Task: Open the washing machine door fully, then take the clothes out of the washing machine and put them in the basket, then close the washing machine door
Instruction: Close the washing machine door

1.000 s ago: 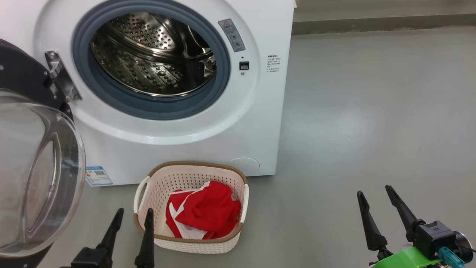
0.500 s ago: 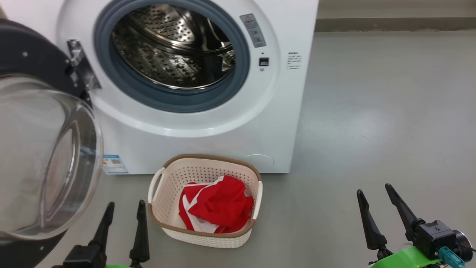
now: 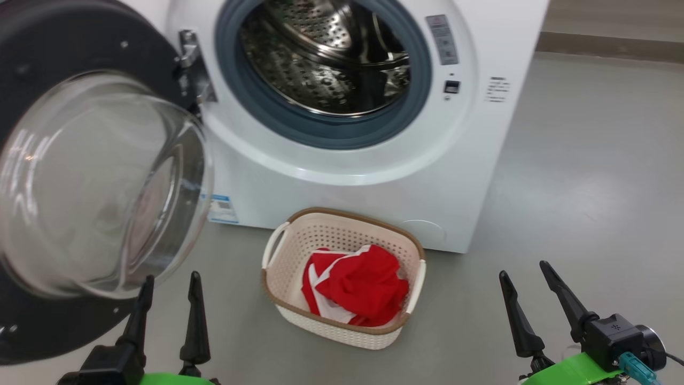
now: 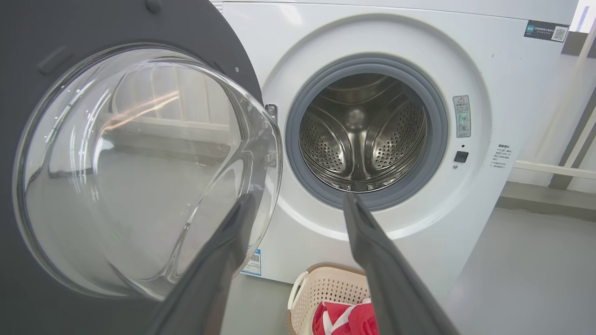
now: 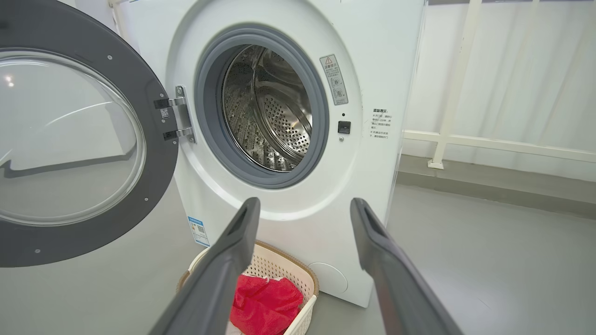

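Unloading looks done: clothes (image 3: pixel 360 291) in basket (image 3: pixel 342 216) on floor by washing machine (image 3: pixel 481 133), drum looks empty. washing machine door (image 3: pixel 80 32) wide open. left pincer (image 3: pixel 171 278) and right pincer (image 3: pixel 523 268) spread, empty. Next: left swings door shut.

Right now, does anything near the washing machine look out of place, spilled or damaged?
Nothing stands out. The washing machine door hangs wide open, the drum looks empty, and the clothes lie inside the basket, which stands upright on the floor before the washing machine, slightly askew to it. No spill or damage shows.
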Robot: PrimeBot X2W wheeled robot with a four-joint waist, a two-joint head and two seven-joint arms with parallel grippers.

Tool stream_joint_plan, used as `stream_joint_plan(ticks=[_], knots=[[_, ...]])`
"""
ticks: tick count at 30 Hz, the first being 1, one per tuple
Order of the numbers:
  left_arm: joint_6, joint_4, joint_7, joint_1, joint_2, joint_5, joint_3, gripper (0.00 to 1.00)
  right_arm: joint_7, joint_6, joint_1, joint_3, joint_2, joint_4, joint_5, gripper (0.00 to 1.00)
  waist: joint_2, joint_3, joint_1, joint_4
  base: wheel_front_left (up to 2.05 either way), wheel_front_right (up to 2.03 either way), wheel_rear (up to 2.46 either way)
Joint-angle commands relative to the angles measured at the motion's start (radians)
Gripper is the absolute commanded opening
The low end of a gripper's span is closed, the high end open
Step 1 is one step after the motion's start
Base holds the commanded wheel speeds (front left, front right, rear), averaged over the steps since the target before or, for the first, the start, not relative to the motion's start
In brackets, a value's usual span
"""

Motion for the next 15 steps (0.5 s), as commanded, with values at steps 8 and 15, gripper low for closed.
stream_joint_plan(ticks=[8,15], knots=[[0.026,-0.073,0.024,-0.001,0.019,0.013,0.021,1.0,-0.006,0.005,-0.066,0.033,-0.012,-0.038,0.003,1.0,0.0,0.011,0.0,0.181,0.0,0.0,0.0],[0.029,-0.081,0.035,-0.001,0.025,0.013,0.013,1.0,-0.006,0.005,-0.071,0.05,-0.012,-0.047,0.001,1.0,0.0,0.003,0.0,0.279,0.0,0.0,0.0]])
